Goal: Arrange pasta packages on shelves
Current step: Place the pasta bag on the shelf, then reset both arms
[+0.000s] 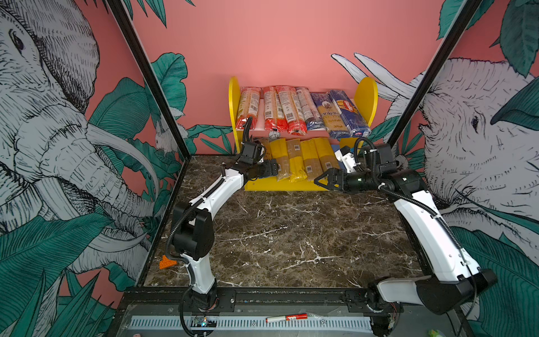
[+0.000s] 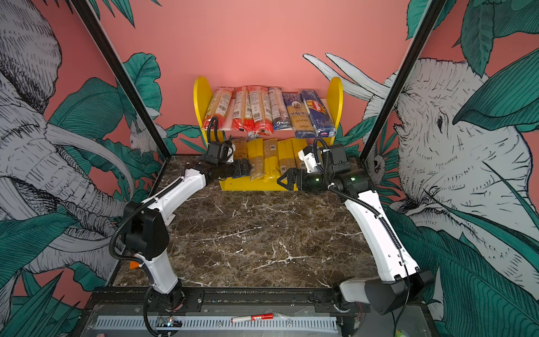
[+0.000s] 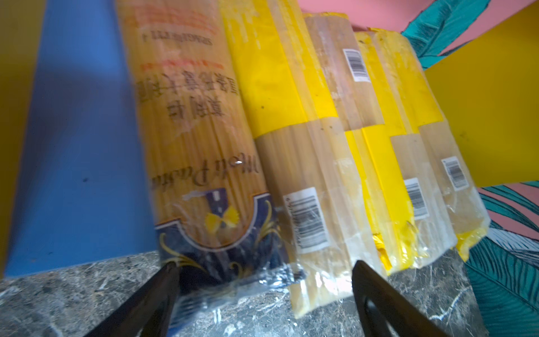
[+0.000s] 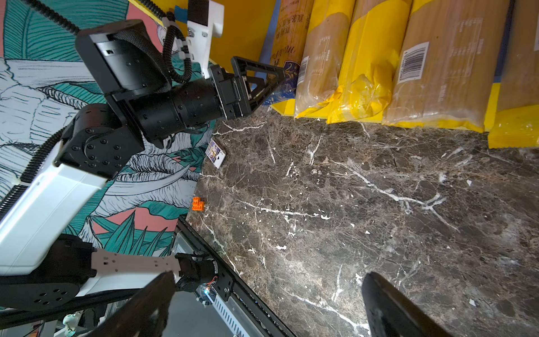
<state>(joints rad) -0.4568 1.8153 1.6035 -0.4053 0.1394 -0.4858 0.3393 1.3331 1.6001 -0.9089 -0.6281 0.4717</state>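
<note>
The shelves (image 1: 366,96) stand against the back wall in both top views. On the pale upper board (image 1: 261,116) lie red-ended pasta packages (image 1: 272,108) and dark blue ones (image 1: 347,113). On the blue lower board (image 3: 73,146) lie half-yellow packs (image 1: 294,160). At their left lies a clear pack with a dark blue end (image 3: 198,146). My left gripper (image 3: 264,264) is open at that pack's near end, whose crinkled seal lies loose between the fingers. My right gripper (image 1: 320,181) hangs open over the table by the shelf's front right, with nothing between its fingers (image 4: 379,291).
A small football (image 1: 274,134) sits under the upper board's front edge. A playing card (image 4: 215,153) and an orange brick (image 1: 167,262) lie by the left wall. A red-and-white marker pen (image 1: 287,317) rests on the front rail. Printed walls close in both sides.
</note>
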